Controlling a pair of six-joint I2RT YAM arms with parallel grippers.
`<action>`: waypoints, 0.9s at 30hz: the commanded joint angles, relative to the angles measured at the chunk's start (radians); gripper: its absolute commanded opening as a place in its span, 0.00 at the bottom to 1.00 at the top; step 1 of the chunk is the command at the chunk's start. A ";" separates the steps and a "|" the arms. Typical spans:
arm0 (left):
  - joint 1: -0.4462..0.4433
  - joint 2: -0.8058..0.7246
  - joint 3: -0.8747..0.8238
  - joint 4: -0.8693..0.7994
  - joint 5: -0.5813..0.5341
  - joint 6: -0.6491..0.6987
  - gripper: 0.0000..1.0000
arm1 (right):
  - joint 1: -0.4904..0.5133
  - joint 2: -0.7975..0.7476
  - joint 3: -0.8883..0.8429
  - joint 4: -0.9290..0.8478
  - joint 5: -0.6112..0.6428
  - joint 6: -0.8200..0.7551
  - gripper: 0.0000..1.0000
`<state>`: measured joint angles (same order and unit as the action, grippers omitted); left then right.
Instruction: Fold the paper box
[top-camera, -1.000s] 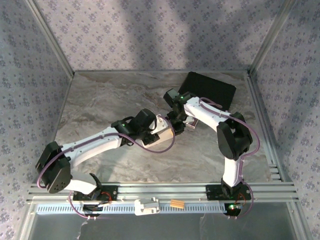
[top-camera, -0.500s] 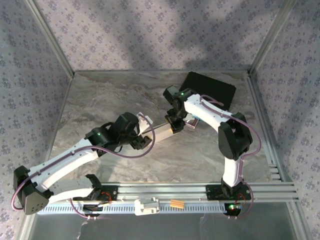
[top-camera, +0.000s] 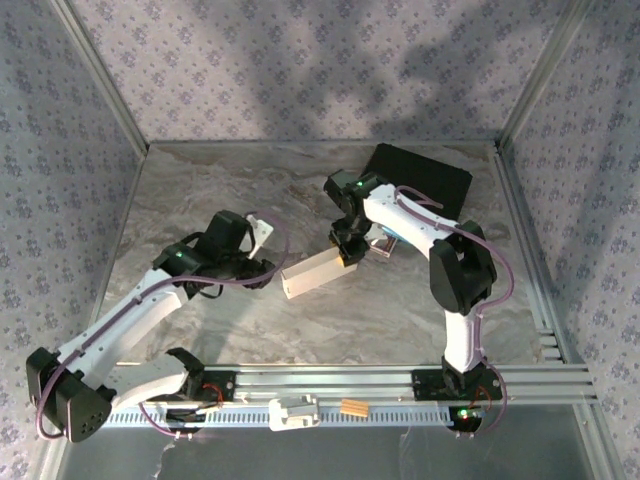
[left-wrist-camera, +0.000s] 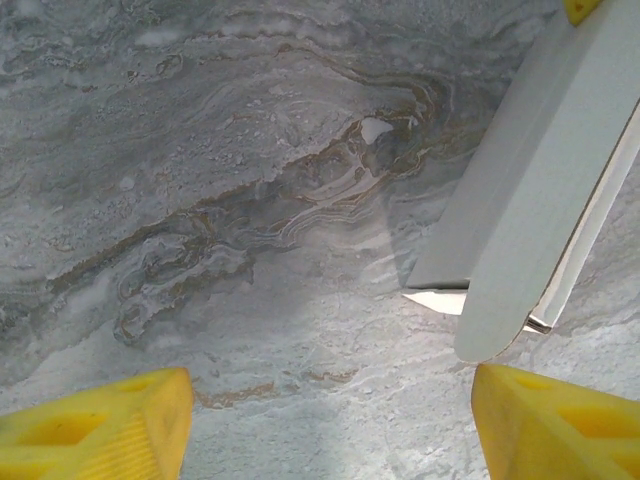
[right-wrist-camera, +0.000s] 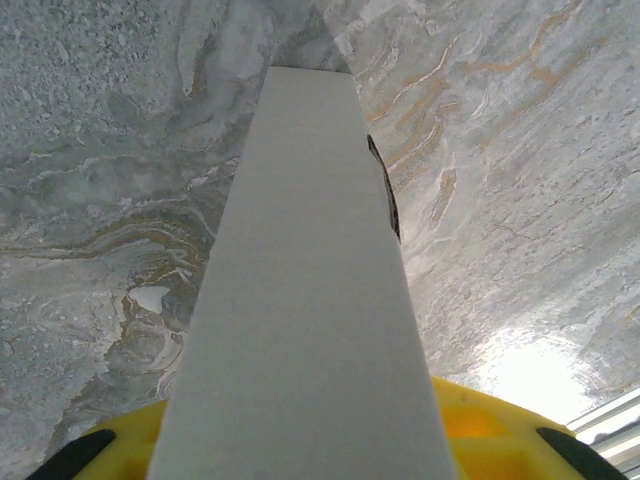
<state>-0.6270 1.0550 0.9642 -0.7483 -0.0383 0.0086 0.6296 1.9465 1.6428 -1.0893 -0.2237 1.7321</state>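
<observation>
Marble table (top-camera: 200, 190) carries the paper box (top-camera: 312, 274) just in front of the black case (top-camera: 420, 178), one end pinched by the right gripper (top-camera: 347, 258), while the left gripper (left-wrist-camera: 330, 420) has let go and backed off, wide and empty, so the shaping looks nearly finished.

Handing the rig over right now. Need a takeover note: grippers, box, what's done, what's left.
Left gripper: open, empty, over bare table, just short of the paper box.
Right gripper: fingers shut on the box's right end.
Box: mid-table, nearer than the black case.
Done: the sheet is folded into a long shape.
Left: at the end toward the left arm a tab pokes out; probably tuck it, then release.
</observation>
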 joint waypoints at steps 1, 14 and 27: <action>0.012 -0.025 0.035 0.007 0.093 -0.027 0.73 | -0.006 0.010 -0.011 -0.037 0.027 -0.001 0.32; -0.028 0.120 0.093 -0.036 0.190 0.071 0.66 | -0.008 0.018 0.007 -0.042 0.029 0.000 0.31; -0.102 0.214 0.149 -0.095 0.073 0.048 0.51 | -0.020 0.020 0.019 -0.044 0.012 0.001 0.30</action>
<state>-0.7162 1.2781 1.0843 -0.7998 0.0586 0.0589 0.6193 1.9465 1.6440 -1.0893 -0.2245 1.7313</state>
